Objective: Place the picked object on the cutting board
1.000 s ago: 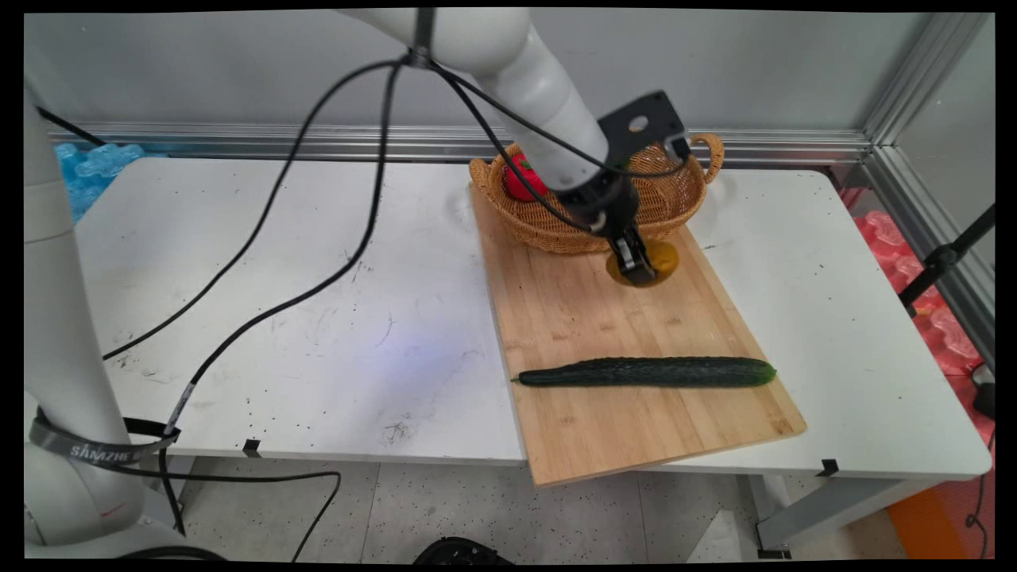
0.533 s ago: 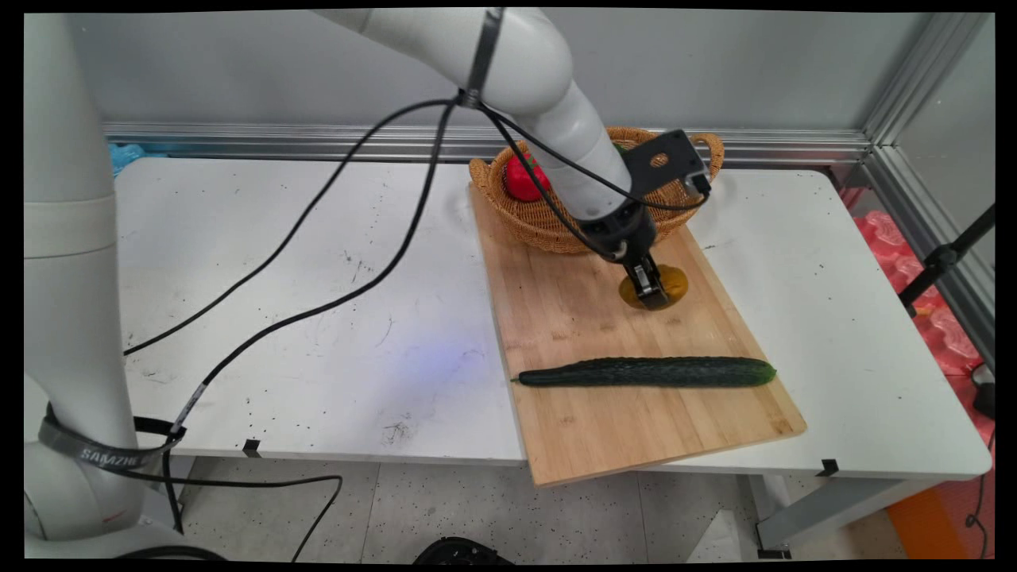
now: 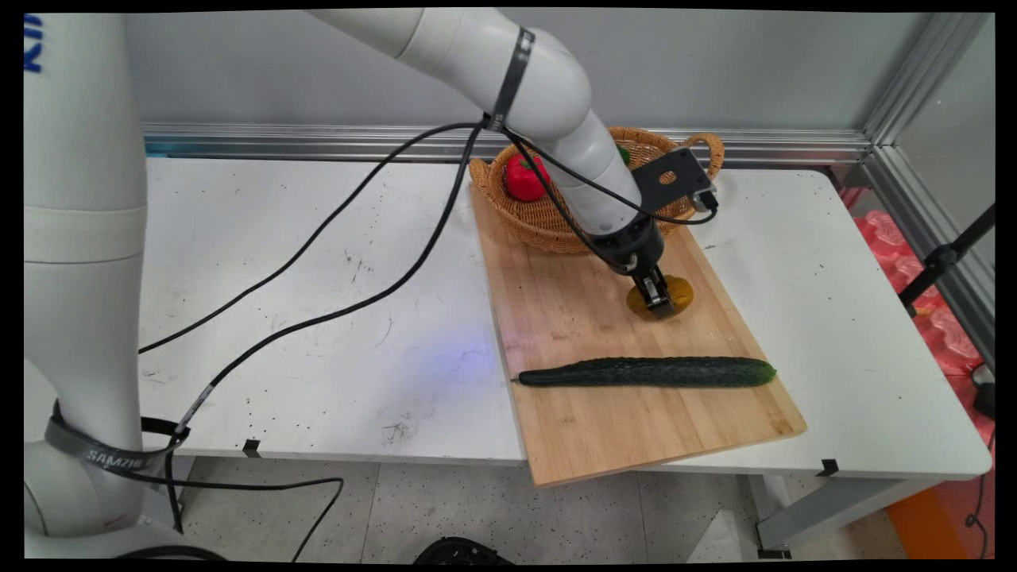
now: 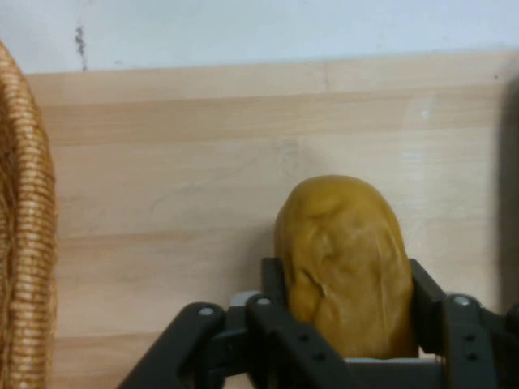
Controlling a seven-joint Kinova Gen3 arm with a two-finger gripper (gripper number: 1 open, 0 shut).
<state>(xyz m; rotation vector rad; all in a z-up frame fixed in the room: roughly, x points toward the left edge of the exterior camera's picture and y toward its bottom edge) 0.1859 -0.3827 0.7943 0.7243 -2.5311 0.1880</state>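
Since a second ago the pincer has carried the potato away from the foot of the basket toward the near side of the cutting board, and it has come lower, so the potato now sits at or just above the wood; whether it touches cannot be told.

Far to the pincer's left lies the bare white table, crossed by black cables. Up and left of the pincer stands the wicker basket, holding a red pepper-like fruit; in the hand view its woven wall fills the left edge.

The pincer is clamped on the potato, one finger on each long flank, with the rounded end jutting out past the fingertips. It looks firm, dense and moderately heavy, with a dull, slightly lumpy skin that should not slip much; the narrow waist across its short width, where it is now held, seems the soundest place to take it.

Nearer than the pincer, well apart, a long cucumber lies across the board.
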